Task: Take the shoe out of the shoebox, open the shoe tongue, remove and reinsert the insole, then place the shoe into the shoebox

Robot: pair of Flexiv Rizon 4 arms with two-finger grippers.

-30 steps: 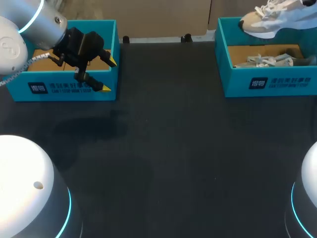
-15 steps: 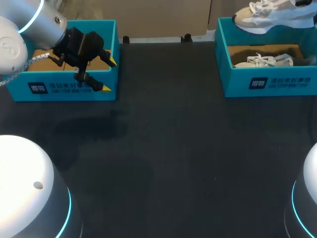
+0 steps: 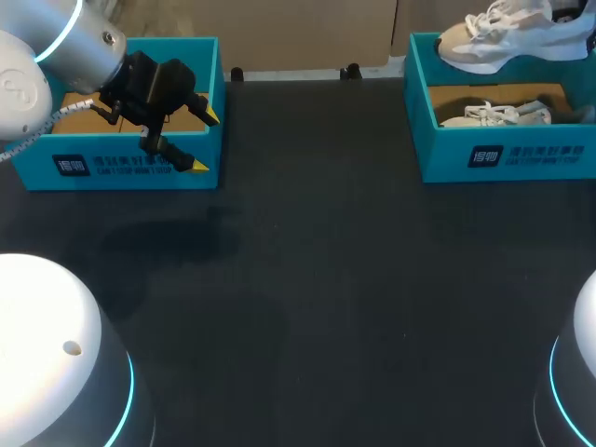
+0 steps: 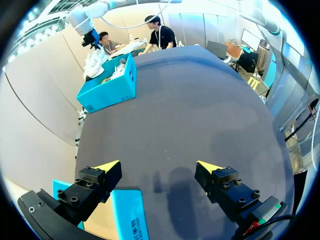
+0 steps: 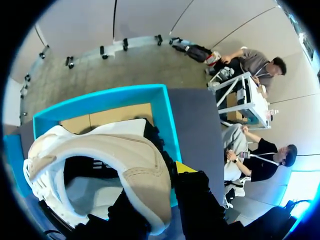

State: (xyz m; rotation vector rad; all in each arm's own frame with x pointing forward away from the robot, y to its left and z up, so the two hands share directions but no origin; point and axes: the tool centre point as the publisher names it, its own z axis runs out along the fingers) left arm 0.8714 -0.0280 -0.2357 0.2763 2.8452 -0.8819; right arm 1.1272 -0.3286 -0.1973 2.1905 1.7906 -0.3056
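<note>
Sneaker (image 3: pixel 507 37), beige and white, hangs in the air above the far rim of the right shoebox (image 3: pixel 503 154), toe pointing toward the table's middle and laces up. Its heel end runs out toward the head view's right edge. In the right wrist view the right gripper (image 5: pixel 170 180) pinches the sneaker's heel collar: one finger, yellow tip showing, lies against the outside of the beige heel, and the other goes down inside the dark opening, so the heel wall is clamped between them. Beneath the sneaker the teal shoebox stands open, its brown cardboard floor visible under and ahead of the gripper.

A second sneaker (image 3: pixel 494 114), pale with white laces, lies inside that same box on its floor.

Across the dark table (image 3: pixel 307 279), well apart from all this, sits a left shoebox (image 3: pixel 121 163) of the same teal. The left arm (image 3: pixel 56 56) comes in from the head view's top-left corner, and the left gripper (image 3: pixel 203 140) hovers over this box's right end — fingers spread wide, nothing between them. From the left wrist view one yellow tip is above the box's corner and the other is above bare table, with the far shoebox and the raised sneaker small in the distance ahead.
</note>
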